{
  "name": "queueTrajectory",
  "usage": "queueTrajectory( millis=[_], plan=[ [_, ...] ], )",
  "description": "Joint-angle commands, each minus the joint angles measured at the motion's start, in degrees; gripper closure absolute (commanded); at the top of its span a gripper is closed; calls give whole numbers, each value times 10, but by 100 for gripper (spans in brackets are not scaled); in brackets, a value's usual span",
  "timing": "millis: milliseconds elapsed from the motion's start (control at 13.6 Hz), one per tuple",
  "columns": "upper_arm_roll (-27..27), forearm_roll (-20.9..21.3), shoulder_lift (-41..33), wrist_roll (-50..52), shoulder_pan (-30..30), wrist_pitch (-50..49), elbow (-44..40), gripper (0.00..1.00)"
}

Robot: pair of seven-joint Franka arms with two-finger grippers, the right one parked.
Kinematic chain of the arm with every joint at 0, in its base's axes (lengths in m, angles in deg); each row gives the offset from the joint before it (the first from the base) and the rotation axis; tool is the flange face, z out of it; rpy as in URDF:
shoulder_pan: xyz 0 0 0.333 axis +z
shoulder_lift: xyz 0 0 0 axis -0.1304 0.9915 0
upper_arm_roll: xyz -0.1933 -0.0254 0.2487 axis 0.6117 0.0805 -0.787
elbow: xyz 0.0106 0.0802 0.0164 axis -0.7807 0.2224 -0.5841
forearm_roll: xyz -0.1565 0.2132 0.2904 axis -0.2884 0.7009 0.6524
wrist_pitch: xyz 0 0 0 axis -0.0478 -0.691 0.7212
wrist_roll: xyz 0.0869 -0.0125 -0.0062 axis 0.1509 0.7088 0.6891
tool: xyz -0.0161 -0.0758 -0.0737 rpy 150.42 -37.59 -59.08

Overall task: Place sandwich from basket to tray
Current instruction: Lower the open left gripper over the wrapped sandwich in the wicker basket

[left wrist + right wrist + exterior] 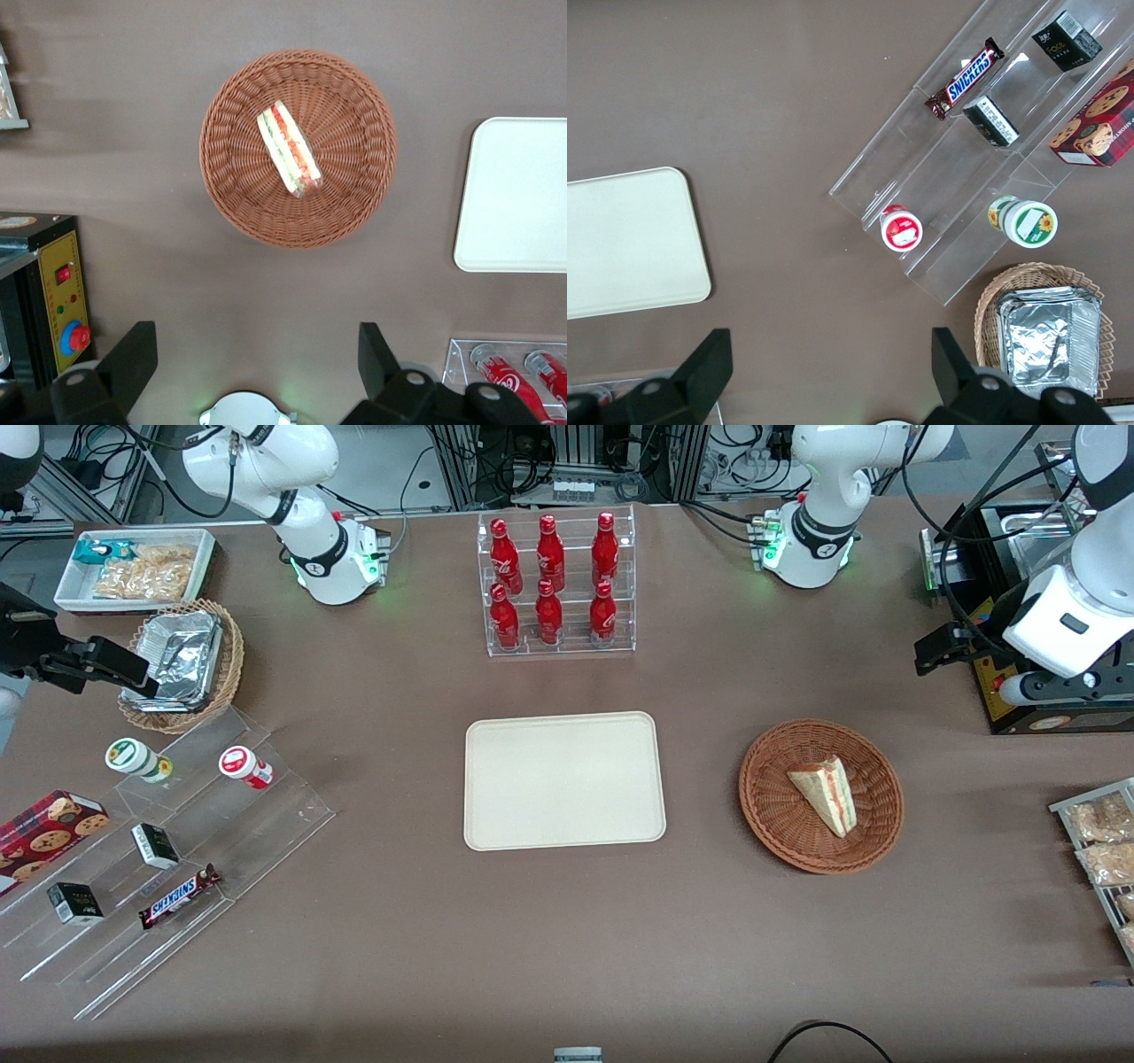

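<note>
Left wrist view: gripper (257,363) hangs high over the bare table, fingers spread wide, nothing between them. The round reddish-brown wicker basket (298,148) sits ahead of the fingertips, well apart from them. The sandwich (289,149) lies on its side at the basket's centre, red and green filling edge showing.

Front view: basket (821,795) sits toward the working arm's end of the table; sandwich (826,792) in it, wedge tip pointing toward the camera. Cream tray (563,779) lies beside the basket at mid-table, well apart, nothing on it.

Step in hand, as judged: the approach, with no contact yet.

To do it well: centre the gripper over the wedge's thick middle, turn the wrist so the fingers close across the two bread faces, not along the length. Descend inside the basket rim without touching the weave. Squeeze gently, since the soft bread will likely crush or shed filling.
</note>
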Motion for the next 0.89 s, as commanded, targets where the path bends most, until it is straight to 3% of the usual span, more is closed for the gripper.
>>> queueTrajectory(
  millis=[0,369,811],
  plan=[
    [-3,5,0,-5,-6,4,-4,0],
    [-3,19,35,-7,-6,20,59,0],
    [-3,20,54,-5,-15,273,240,0]
  ],
)
